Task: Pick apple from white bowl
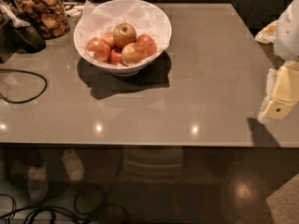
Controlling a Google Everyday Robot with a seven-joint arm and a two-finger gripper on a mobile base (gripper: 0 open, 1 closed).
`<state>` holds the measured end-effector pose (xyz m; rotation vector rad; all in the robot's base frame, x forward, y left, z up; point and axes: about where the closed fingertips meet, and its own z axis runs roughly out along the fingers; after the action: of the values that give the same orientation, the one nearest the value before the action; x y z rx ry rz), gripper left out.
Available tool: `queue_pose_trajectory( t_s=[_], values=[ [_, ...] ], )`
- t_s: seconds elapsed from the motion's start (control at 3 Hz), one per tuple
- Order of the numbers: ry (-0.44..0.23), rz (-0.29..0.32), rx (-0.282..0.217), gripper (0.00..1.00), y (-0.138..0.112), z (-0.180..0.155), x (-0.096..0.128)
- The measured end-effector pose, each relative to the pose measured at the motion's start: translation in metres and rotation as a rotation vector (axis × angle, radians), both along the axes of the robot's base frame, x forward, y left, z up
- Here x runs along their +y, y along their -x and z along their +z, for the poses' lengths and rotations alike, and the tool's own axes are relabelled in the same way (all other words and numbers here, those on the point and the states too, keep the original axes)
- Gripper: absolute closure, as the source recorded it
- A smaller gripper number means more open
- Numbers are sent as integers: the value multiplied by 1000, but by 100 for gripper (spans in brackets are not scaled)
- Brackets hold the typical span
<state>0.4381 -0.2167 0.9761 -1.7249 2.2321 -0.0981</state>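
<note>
One apple [124, 35], yellow-green with a blush, tops the redder apples [146, 43] heaped in the bowl [164, 22] on crumpled paper [98, 20], toward the table's [210, 78] far left. I'd judge it firm, fairly heavy, waxy-slick and round, so best pinched across its widest middle from above. The gripper [282, 93] hangs at the table's right edge, well apart; it is fully open.

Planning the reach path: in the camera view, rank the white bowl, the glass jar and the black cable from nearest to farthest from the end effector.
The end effector is at the right edge.
1. the white bowl, left of centre, toward the back.
2. the glass jar, far-left corner, and the black cable, left edge: too close to call.
</note>
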Motion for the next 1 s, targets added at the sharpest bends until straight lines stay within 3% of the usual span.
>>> queue_pose_trajectory(
  t_s=[0.33,0.67,1.0],
  values=[
    [0,0,0,0,0,0,0],
    [-14,-3,20,0,-23,11,22],
    [-38,27,-13,0,-74,41,67]
  ],
)
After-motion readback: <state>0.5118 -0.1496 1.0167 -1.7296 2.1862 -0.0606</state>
